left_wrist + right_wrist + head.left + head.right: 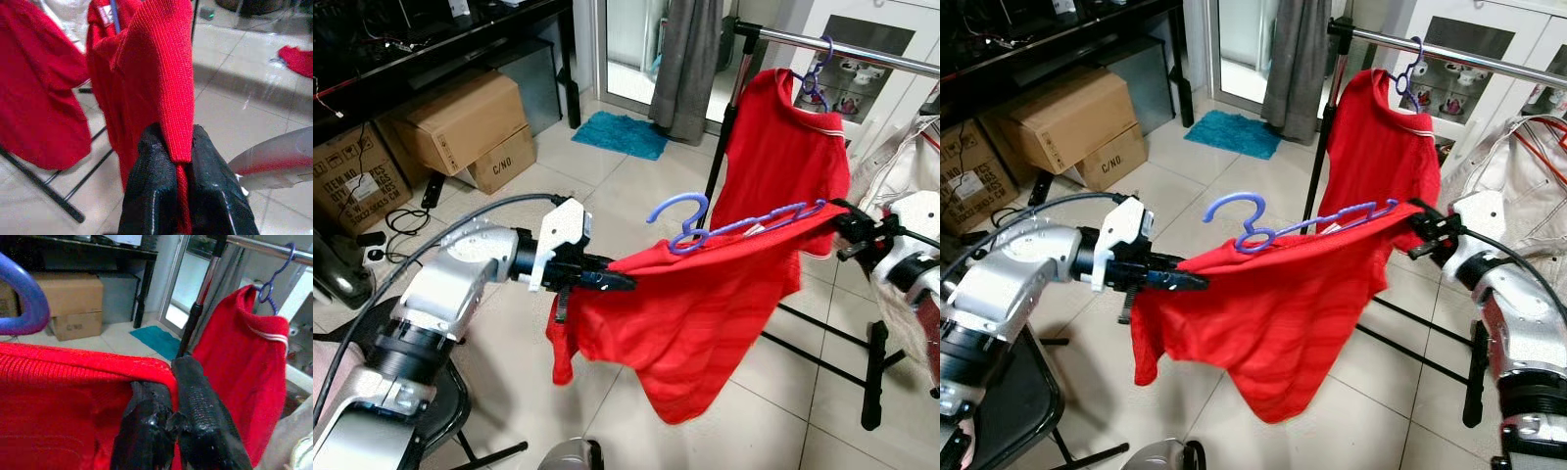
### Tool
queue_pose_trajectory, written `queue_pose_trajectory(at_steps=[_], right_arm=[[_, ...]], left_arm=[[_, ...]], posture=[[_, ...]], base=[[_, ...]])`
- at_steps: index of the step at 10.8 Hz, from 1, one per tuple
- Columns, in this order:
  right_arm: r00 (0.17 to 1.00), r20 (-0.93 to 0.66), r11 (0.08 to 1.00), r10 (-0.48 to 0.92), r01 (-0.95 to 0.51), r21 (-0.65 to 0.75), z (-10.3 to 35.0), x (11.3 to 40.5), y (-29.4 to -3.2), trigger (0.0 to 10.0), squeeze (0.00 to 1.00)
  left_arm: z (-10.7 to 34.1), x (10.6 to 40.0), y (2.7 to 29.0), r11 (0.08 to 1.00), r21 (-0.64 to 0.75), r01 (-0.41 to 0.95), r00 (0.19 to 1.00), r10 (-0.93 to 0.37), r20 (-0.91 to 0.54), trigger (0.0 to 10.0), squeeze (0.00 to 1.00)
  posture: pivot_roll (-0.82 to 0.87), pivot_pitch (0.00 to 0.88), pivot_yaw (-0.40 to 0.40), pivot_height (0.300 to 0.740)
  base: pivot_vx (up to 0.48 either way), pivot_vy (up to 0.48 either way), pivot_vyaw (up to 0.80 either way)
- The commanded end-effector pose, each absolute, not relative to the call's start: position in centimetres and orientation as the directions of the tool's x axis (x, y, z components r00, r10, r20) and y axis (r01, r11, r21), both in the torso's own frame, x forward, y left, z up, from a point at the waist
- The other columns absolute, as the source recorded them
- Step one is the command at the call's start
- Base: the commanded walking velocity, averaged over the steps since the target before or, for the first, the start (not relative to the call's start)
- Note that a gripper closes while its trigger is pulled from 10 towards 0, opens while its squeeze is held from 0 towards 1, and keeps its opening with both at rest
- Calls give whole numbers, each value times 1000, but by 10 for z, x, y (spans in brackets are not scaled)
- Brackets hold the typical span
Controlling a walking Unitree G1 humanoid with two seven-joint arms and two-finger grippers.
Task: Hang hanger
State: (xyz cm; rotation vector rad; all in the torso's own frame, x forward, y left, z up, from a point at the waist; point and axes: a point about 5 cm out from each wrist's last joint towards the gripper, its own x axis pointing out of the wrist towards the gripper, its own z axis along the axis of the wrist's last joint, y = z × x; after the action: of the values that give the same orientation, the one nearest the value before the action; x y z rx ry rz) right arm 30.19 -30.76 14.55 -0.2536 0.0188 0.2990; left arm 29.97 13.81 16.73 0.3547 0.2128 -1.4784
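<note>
Currently the left pincer (617,281) and the right pincer (842,217) each pinch one end of a red shirt (705,313) stretched between them, its long axis running left to right. The purple hanger (734,225) lies in the shirt's top edge, hook toward the left. The rail (862,49) stands far right, above the right pincer, so the right arm is nearer.

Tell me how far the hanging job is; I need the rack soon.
Done: one red shirt hangs on the rail. In hand: the left gripper and right gripper pinch a second red shirt stretched between them, purple hanger in it. Left: hooking that hanger onto the rail.
</note>
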Motion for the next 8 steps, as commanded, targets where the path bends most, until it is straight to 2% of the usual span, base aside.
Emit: queue_pose_trajectory(at_steps=[1,2,4,5,7,8], right_arm=[[979,71,953,-191,202,-224,184,276,-394,0,0],[979,70,952,-192,203,-228,184,276,-395,0,0],[978,91,940,-186,205,-273,193,276,-399,0,0],[976,98,936,-197,217,-277,196,276,-401,0,0],[957,125,921,-261,286,-264,202,273,-410,0,0],[955,124,922,-268,292,-254,201,273,-412,0,0]], left_arm=[[151,298,190,182,55,982,184,-836,-517,0,0],[150,298,194,192,51,980,190,-827,-529,0,0],[144,293,205,180,-1,984,145,-798,-585,0,0],[142,294,206,192,-1,981,155,-798,-583,0,0],[135,301,210,284,40,958,249,-756,-606,0,0],[137,313,208,399,72,914,364,-729,-580,0,0]], posture=[[9,0,28,740],[9,0,28,740],[5,0,36,740],[4,0,38,740],[3,0,40,740],[7,0,36,740]], base=[[0,0,0],[0,0,0],[0,0,0],[0,0,0],[0,0,0],[0,0,0]])
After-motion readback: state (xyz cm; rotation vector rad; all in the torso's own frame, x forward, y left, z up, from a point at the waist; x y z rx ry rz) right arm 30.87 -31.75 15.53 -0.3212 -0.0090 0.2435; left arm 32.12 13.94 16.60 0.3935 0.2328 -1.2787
